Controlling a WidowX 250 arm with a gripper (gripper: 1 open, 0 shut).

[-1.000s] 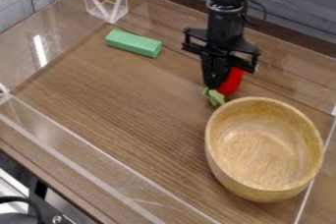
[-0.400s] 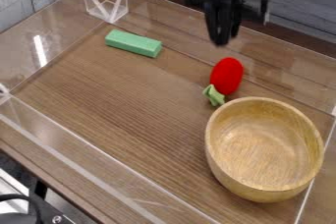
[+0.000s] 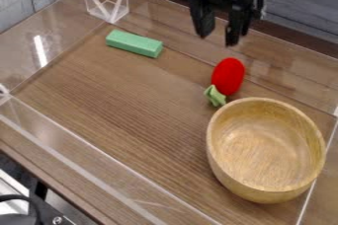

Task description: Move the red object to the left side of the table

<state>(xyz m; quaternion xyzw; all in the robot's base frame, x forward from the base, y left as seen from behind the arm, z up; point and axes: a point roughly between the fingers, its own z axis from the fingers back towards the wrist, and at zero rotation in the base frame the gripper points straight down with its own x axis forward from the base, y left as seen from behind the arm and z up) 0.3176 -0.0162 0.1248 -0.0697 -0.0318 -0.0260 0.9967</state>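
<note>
The red object (image 3: 228, 74) lies on the table (image 3: 119, 111) toward the right, its green leafy end (image 3: 215, 96) just beside the rim of the wooden bowl (image 3: 267, 148). Above and a little behind it hangs the gripper (image 3: 219, 22), fingers spread wide and holding nothing.

From where I stand, the job looks to be at the grasp: the toy is not yet held. To do it well, I'd say the fingers should drop straight down either side of the matte red body, not the leaf, and close gently, since it looks soft and rounded.

The bowl is the biggest neighbour and crowds one side. The flat green block (image 3: 134, 43) sits on the way leftward, so lifting clear before crossing seems wise. The low acrylic walls (image 3: 79, 165) bound the far left.
</note>
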